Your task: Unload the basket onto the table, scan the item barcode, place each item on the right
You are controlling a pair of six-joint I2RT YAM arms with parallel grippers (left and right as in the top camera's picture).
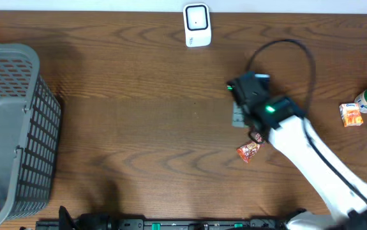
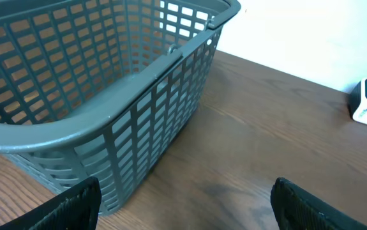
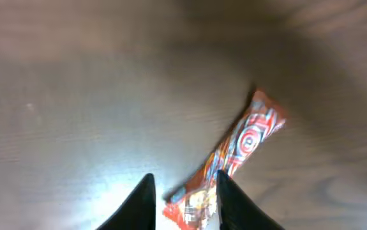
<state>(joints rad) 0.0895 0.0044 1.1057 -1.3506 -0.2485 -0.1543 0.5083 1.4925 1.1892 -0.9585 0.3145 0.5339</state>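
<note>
Pick-up step: the snack packet is not yet gripped, and the scanner waits at the far edge.
At left, the grey basket [image 1: 11, 54] stands beside the left pincer [image 2: 183, 204], which is spread wide on nothing. The white scanner [image 1: 197, 25] sits top centre. The right pincer [image 3: 183, 198] hangs low, slightly apart, with one end of the packet in view between its fingers. The red packet [image 3: 247, 144] lies flat on the counter below. Only the wrist view shows that gap; only the overhead shows the way to the scanner. Next it should centre on the packet and close.

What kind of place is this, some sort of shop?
Probably a mock shop checkout rather than a real store: a white scanner, a grey basket and a snack packet sit on a plain wooden table.
</note>
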